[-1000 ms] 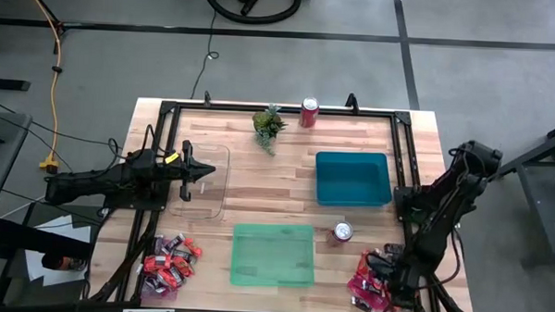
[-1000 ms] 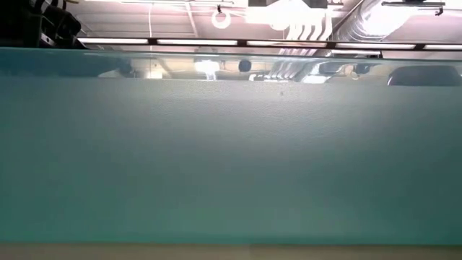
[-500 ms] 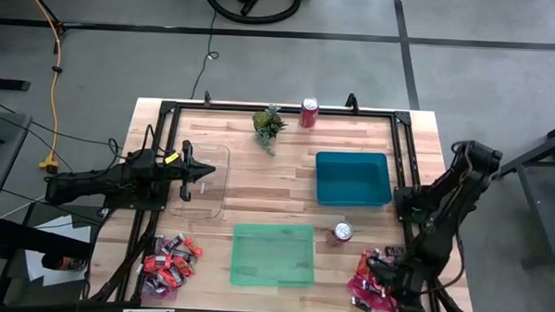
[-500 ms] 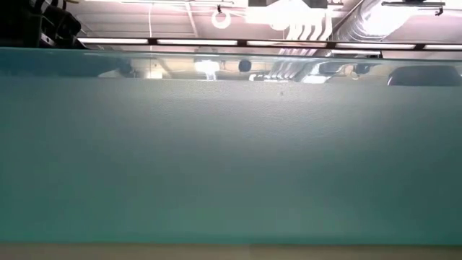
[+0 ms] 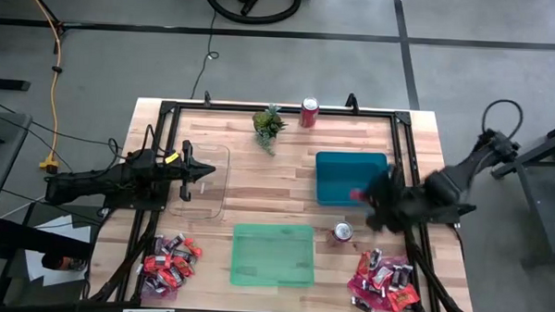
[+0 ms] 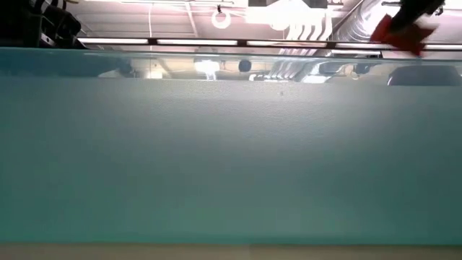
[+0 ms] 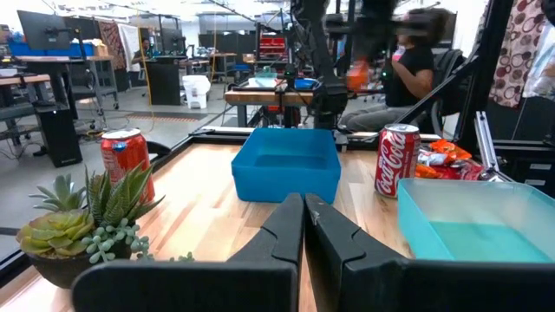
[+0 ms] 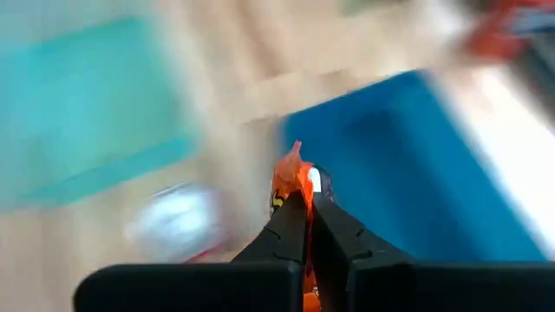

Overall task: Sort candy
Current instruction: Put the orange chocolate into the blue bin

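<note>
My right gripper [image 5: 361, 194] hangs over the near right part of the blue tray [image 5: 349, 172], shut on a red-orange candy packet [image 8: 293, 176]. The packet also shows at the top of the low view [image 6: 401, 30]. Two heaps of candy lie on the table, one at the near right [image 5: 384, 280] and one at the near left [image 5: 170, 262]. A green tray [image 5: 272, 255] rests on the table between them. My left gripper [image 5: 208, 172] stays shut and empty over a clear tray [image 5: 219, 193] at the left. My right gripper pinches the red-orange packet between its two fingers [image 8: 286, 227]. One end of the packet [image 8: 291, 166] sticks out past the fingertips. The fingers slant down from the table's right side. The packet is lifted clear above the blue tray.
A soda can [image 5: 342, 232] stands between the green tray and the blue tray, close under my right arm. Another can [image 5: 309, 111] and a small green plant [image 5: 269, 125] stand at the far edge. A black frame [image 5: 400, 151] runs round the table.
My right gripper has come up off the near right candy heap with a red-orange packet. It has swung fast toward the table's far edge and somewhat left, and now hangs over the blue tray. The packet is lifted clear of the heap.
</note>
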You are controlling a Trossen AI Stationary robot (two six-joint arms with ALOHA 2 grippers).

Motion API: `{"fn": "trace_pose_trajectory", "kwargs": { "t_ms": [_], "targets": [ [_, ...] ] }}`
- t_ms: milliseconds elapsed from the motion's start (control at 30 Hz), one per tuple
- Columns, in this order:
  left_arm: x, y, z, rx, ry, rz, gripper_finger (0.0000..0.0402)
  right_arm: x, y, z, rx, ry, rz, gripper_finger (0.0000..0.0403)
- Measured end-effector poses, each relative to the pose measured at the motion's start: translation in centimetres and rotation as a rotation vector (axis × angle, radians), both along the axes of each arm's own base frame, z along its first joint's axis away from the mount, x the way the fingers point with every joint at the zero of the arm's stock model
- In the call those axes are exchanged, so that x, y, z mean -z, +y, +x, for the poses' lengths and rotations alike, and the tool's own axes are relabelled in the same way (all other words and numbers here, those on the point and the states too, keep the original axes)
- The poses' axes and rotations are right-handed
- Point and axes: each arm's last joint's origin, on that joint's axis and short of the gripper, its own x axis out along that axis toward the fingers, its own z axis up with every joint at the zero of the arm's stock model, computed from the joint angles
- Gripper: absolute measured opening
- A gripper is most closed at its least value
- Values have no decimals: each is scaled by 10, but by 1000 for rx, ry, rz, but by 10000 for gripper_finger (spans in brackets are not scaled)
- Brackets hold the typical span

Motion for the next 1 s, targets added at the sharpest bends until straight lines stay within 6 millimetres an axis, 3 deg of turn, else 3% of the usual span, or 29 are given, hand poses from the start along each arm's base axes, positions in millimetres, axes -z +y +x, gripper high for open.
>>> {"fn": "trace_pose_trajectory", "kwargs": {
  "t_ms": [133,300,633,767,1000],
  "targets": [
    [0,0,0,0,0,0,0,22,-41,8,148,65,-44,1],
    [0,0,0,1,0,0,0,59,-72,25,159,114,91,1],
    [0,0,0,0,0,0,0,114,-105,41,276,193,143,0],
    [0,0,0,1,0,0,0,125,-114,50,286,226,139,0],
    [0,0,0,0,0,0,0,131,-122,81,88,90,73,0]
  ]
}}
